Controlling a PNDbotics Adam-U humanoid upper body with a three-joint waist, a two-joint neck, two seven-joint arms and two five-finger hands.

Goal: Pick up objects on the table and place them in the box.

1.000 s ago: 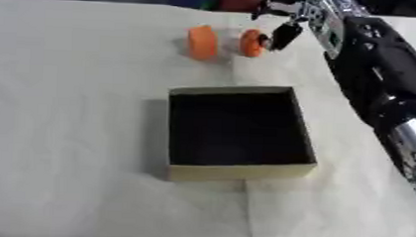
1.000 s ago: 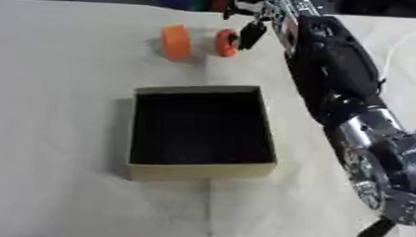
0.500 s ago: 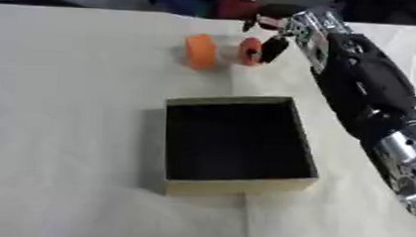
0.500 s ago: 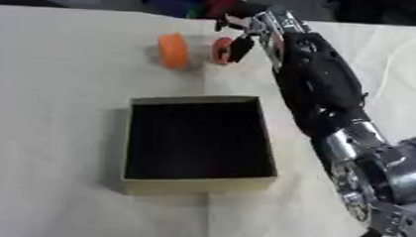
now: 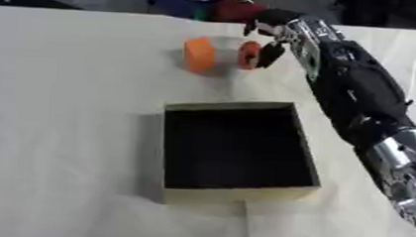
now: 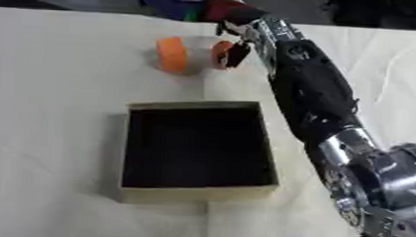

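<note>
Box [image 5: 235, 191] near centre of my table [image 5: 64, 110], a block and a roll far of it, left block [image 5: 198, 53] just beside right roll [image 5: 248, 54], my right hand [image 5: 270, 38] at the right roll's right, clutter [image 5: 207, 4] at far edge

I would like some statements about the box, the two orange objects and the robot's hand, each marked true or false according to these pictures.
1. The box has nothing visible inside. True.
2. Both orange objects lie inside the box. False: the left orange object and the right orange object stand on the table beyond the box.
3. The right hand is at the right orange object. True: its dark fingers reach down right beside it.
4. The left hand is holding the box. False: no left hand shows in either view.
5. The two orange objects touch each other. False: a gap of bare tablecloth lies between them.
</note>
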